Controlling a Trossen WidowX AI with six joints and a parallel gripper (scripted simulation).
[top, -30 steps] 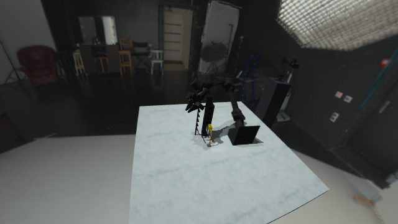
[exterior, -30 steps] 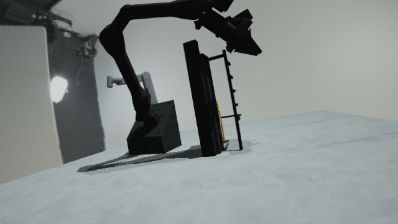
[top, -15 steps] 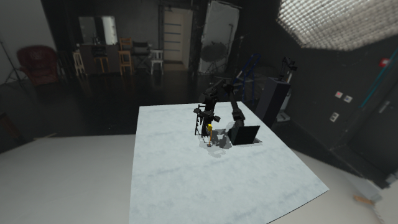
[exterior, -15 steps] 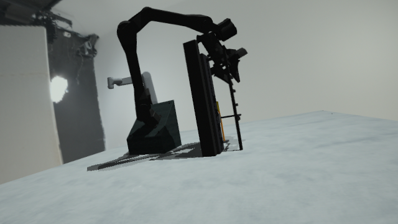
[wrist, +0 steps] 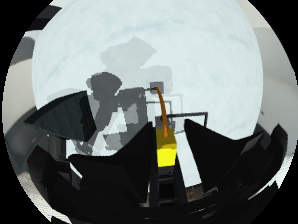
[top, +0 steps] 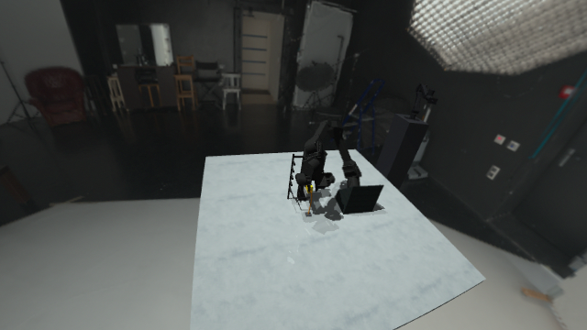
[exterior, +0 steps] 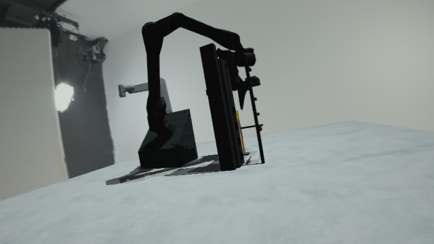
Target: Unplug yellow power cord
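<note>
The black power strip [exterior: 220,112] stands upright on the white table [top: 275,275] [exterior: 305,190]. The yellow plug [top: 310,189] [exterior: 238,116] [wrist: 166,151] sits on its face low down. Its orange cord [top: 311,203] [exterior: 243,142] [wrist: 161,106] hangs to the table. My gripper [top: 306,184] [exterior: 241,99] [wrist: 168,124] points down along the strip's face, just above the plug. Its fingers stand partly open, one on each side of the plug in the wrist view. I cannot see them touching it.
A thin black ladder-like frame [top: 291,179] [exterior: 255,112] stands right beside the strip. The arm's dark wedge-shaped base [top: 359,199] [exterior: 169,146] sits close beside the strip, to its right in the top view. The table's edges are far from the strip.
</note>
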